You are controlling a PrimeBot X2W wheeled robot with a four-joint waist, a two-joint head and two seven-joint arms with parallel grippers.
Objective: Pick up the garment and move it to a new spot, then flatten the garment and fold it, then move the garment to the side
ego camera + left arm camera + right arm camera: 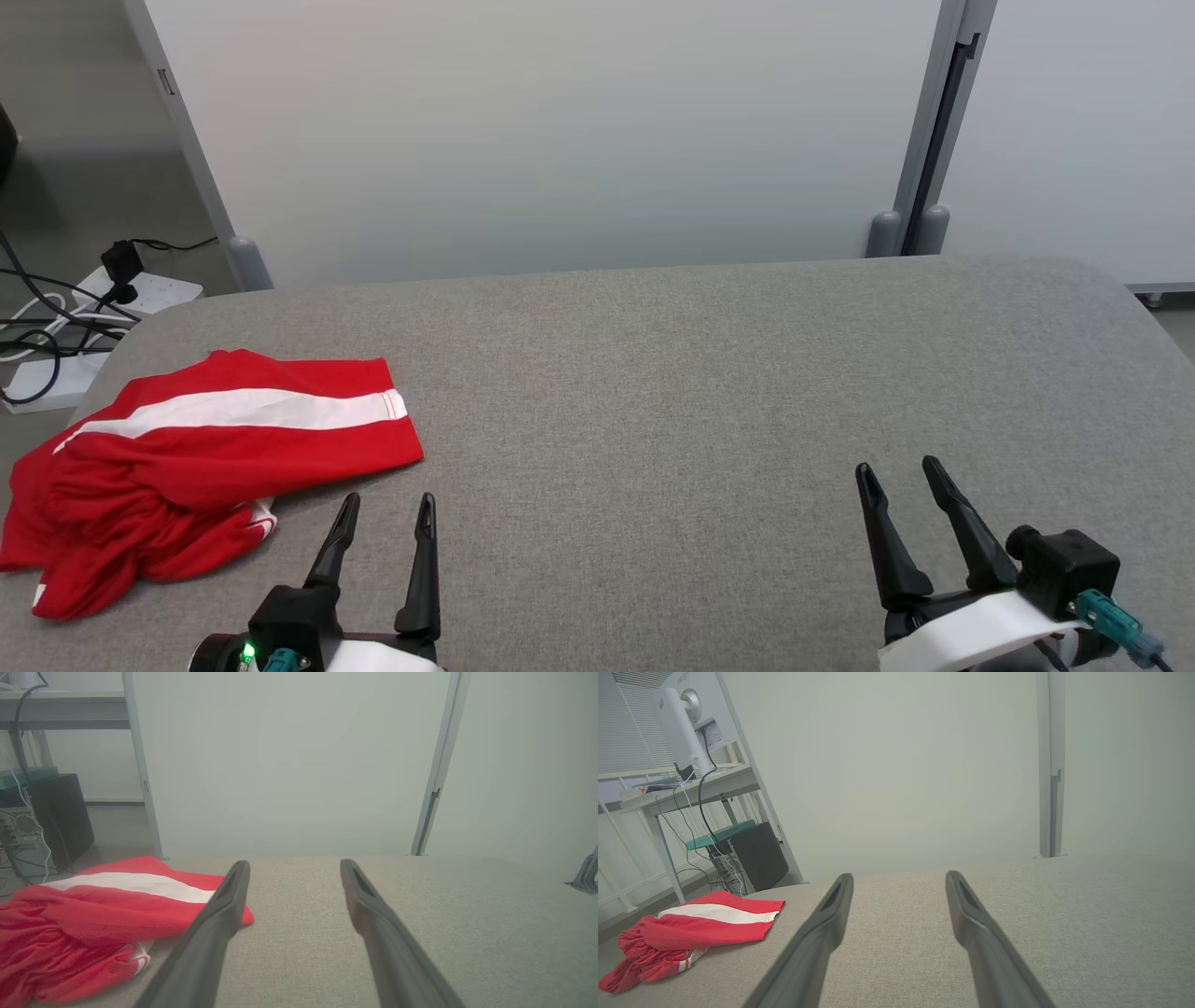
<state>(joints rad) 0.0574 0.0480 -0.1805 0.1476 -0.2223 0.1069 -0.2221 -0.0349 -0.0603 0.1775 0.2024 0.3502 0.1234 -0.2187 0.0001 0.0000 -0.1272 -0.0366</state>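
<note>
Garment [210,448] lies crumpled near the left edge of the table [700,373], just beside my left gripper [388,501], jaws apart and empty like my right gripper [897,467]; a shallow one-layer pinch risks dragging it off.

Grey fabric table [700,373], crumpled red garment [187,457] at its left edge.

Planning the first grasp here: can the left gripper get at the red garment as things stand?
Probably yes. The left gripper is open and empty, the red garment lies just to its left on the grey table, and nothing stands between them.
</note>
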